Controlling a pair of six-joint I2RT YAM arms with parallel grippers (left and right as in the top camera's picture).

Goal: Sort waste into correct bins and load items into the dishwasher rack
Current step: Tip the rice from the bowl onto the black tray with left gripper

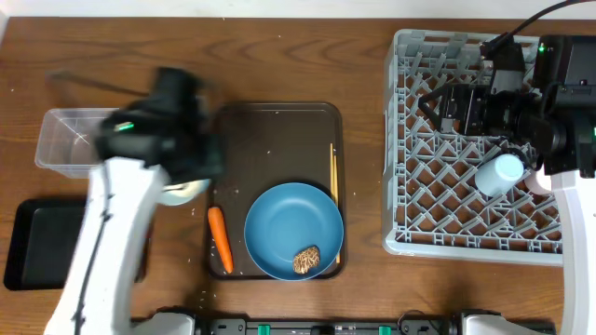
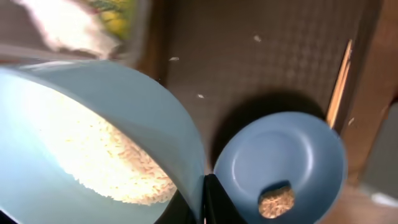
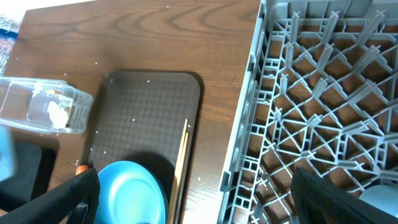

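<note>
The small light blue bowl, with rice grains inside, is gripped at its rim by the clenched left hand; overhead it is mostly hidden under the blurred arm. The right hand is held spread, empty, over the rack edge. The light blue cup is seen in the rack.

Left arm: a long white link is running into a bulky black wrist housing, blurred, with a small green light glowing on it.
Right arm: a white link is ending in a blocky black wrist assembly. A green light is glowing near its top, and a black cable is arching off past the table's far right corner.
Right gripper: its fingers are showing matte black, grainy and wedge-shaped.
Left gripper: its fingers are showing black and narrow.
</note>
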